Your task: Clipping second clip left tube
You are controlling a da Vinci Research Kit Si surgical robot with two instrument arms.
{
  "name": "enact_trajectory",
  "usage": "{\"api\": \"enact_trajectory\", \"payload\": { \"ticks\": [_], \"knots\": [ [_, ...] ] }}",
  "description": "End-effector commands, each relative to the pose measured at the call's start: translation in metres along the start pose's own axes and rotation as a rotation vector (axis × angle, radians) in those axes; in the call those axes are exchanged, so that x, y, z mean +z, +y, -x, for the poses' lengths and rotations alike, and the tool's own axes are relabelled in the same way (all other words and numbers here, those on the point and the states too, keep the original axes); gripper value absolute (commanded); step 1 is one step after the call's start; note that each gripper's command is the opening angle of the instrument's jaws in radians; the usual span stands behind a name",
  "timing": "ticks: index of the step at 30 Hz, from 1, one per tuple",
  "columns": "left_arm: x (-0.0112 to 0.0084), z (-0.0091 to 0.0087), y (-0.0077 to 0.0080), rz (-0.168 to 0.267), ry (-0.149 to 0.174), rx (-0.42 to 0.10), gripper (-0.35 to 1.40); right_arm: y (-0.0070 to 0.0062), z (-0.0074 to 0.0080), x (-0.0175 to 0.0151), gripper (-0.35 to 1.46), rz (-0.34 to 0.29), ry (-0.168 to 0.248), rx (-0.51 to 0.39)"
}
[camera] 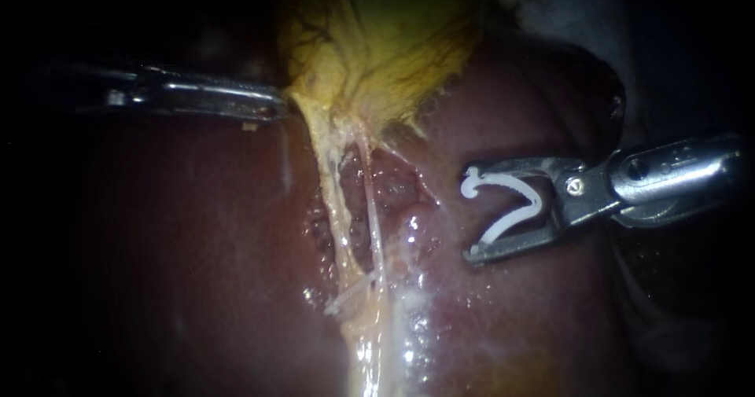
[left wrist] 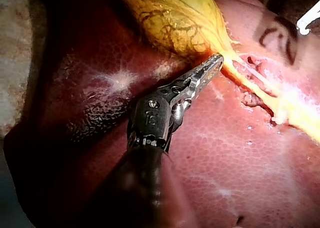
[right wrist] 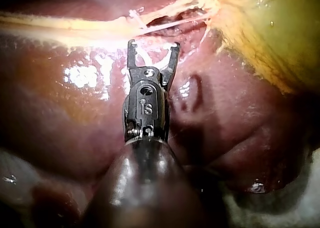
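Note:
The yellow gallbladder point(camera: 377, 43) lies on the dark red liver point(camera: 157, 248). Two tubes run down from its neck: a thicker yellowish left tube point(camera: 334, 185) and a thin pale right tube point(camera: 371, 200). My left instrument point(camera: 275, 110) reaches the edge of the gallbladder's neck, jaws shut on the tissue there; the left wrist view shows its tip point(left wrist: 216, 62) at the yellow tissue point(left wrist: 170, 17). My right instrument point(camera: 469, 212) holds an open white clip point(camera: 511, 200) between its spread jaws, off to the right of both tubes and clear of them. In the right wrist view its jaws point(right wrist: 153, 45) point at the tubes.
Wet, glistening liver surface point(camera: 425, 310) lies below the tubes, with raw dissected tissue point(camera: 393, 185) between them and the clip. A placed pale clip crosses the lower end of the left tube. The view's edges are dark.

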Motion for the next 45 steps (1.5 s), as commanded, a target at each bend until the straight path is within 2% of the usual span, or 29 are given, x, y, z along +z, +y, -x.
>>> {"api": "enact_trajectory", "payload": {
  "ticks": [1,7,10,17,20,24,33,45],
  "knots": [
    [-0.0009,0.0005,0.0,0.005,-0.011,-0.004,-0.35,0.0,0.0,0.0,0.59,0.0,0.0,0.0],
    [-0.0046,0.0029,-0.0005,0.023,-0.046,-0.01,-0.35,0.0,0.0,0.0,0.59,0.0,0.0,0.0],
    [-0.0052,0.0033,-0.001,0.027,-0.051,-0.009,-0.35,0.0001,0.0,0.0001,0.59,0.001,0.0,0.001],
    [-0.0048,0.0032,-0.0014,0.031,-0.055,-0.009,-0.35,0.0002,-0.0001,0.0004,0.6,0.003,0.0,0.002],
    [-0.0047,0.0032,-0.0014,0.032,-0.058,-0.01,-0.35,0.0002,-0.0003,0.0006,0.58,-0.016,0.002,0.043],
    [-0.0041,0.0035,-0.0016,0.038,-0.062,-0.011,-0.35,0.0002,-0.0006,0.0011,0.56,-0.085,0.006,0.105],
    [-0.0023,0.004,-0.0017,0.029,-0.062,-0.008,-0.35,0.0001,-0.0013,0.0026,0.55,-0.129,0.04,0.187],
    [-0.0017,0.0042,-0.0018,0.023,-0.062,-0.009,-0.35,-0.0006,-0.0017,0.0061,0.54,-0.202,0.083,0.271]
  ]
}}
